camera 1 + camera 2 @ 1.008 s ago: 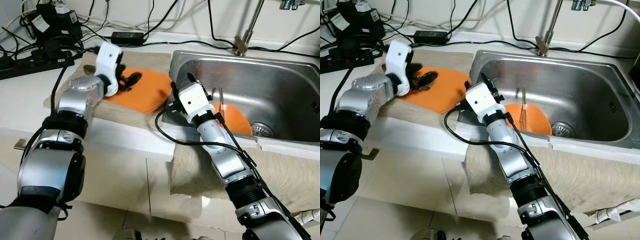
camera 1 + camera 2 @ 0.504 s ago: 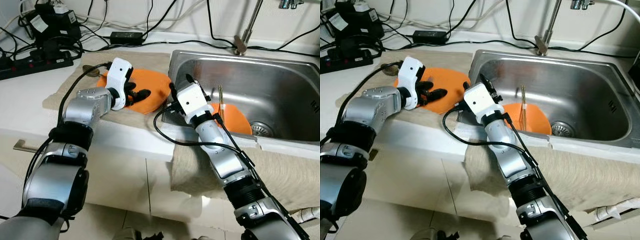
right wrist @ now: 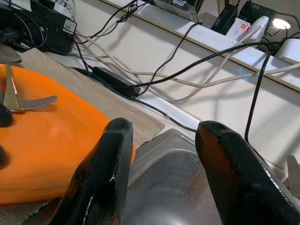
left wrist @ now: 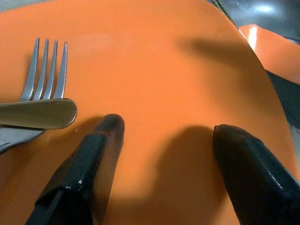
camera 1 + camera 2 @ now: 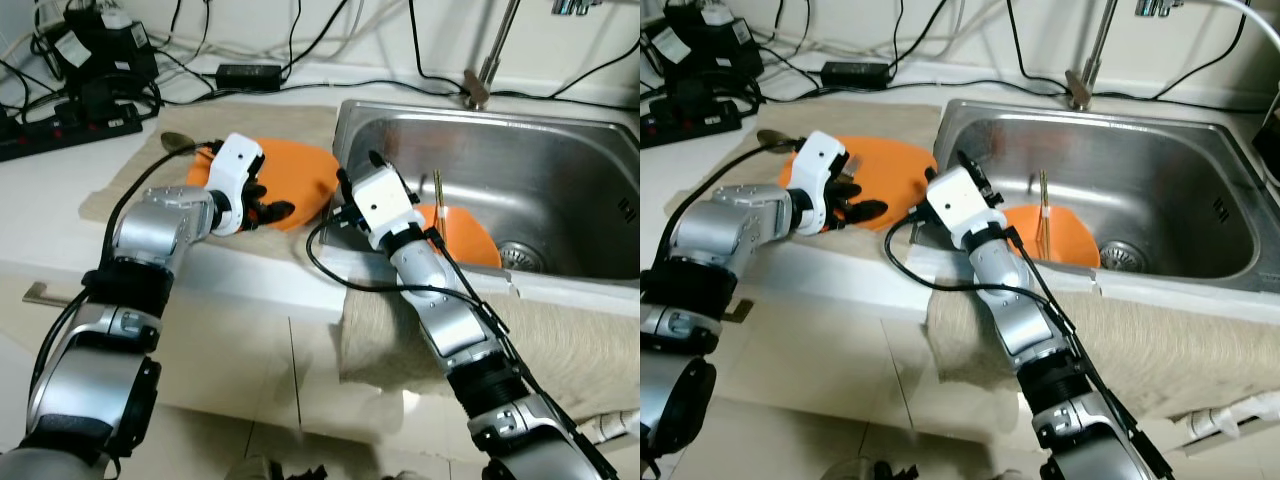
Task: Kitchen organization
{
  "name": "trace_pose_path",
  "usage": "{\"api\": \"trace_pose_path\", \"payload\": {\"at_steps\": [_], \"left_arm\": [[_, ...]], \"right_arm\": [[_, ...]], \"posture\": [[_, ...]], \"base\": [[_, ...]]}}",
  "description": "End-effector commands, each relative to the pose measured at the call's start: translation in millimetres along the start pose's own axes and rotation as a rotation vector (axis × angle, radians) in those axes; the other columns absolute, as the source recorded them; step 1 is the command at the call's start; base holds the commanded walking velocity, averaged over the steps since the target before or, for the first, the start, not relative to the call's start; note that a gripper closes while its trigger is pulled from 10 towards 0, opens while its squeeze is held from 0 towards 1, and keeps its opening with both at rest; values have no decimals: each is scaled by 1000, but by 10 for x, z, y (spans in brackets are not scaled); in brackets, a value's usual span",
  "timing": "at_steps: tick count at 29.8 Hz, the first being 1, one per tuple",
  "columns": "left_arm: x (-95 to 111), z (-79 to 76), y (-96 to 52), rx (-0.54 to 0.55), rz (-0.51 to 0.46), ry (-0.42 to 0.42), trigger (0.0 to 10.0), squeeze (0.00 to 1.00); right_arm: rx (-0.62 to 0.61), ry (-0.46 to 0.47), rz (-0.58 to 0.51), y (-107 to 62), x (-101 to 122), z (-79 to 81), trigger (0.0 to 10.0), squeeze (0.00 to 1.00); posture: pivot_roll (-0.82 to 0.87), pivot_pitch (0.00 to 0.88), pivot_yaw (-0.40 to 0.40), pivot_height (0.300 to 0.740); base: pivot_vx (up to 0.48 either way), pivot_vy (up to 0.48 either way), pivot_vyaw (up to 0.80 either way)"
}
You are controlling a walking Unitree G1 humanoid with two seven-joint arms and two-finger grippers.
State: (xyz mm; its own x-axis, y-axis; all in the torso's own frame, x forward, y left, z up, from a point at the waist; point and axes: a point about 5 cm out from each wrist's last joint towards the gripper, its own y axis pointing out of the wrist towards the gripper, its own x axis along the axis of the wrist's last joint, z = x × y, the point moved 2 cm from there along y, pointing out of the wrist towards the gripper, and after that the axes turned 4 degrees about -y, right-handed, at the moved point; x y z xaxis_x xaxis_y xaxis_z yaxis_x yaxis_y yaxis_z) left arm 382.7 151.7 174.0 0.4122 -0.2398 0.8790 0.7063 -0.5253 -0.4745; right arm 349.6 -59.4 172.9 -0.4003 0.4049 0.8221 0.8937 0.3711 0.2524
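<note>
Black fingers of the left gripper (image 4: 164, 154) hang spread apart over the flat orange plastic plate (image 5: 292, 178) on the beige cloth mat (image 5: 130, 180) — grasping nothing, with a silver metal fork (image 4: 44, 70) and a spoon handle lying on the plate just beside one fingertip. The right gripper (image 3: 161, 140) hovers at the near left corner of the stainless steel sink (image 5: 560, 150) — its fingers parted and empty too. Inside the basin lies a second orange plate (image 5: 470, 238) with a thin pair of chopsticks (image 5: 440, 200) across it.
</note>
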Motion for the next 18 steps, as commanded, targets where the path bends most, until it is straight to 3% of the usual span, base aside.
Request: {"api": "trace_pose_path", "payload": {"at_steps": [1,18], "left_arm": [[-174,-37,3,-20,75,-23,10000,0],[-235,-126,-224,-8,71,-69,10000,0]], "right_arm": [[5,9,23,-17,-44,2,10000,0],[19,8,41,-25,-94,34,10000,0]], "posture": [[62,13,55,740],[81,12,46,740]], "base": [[0,0,0],[0,0,0]]}}
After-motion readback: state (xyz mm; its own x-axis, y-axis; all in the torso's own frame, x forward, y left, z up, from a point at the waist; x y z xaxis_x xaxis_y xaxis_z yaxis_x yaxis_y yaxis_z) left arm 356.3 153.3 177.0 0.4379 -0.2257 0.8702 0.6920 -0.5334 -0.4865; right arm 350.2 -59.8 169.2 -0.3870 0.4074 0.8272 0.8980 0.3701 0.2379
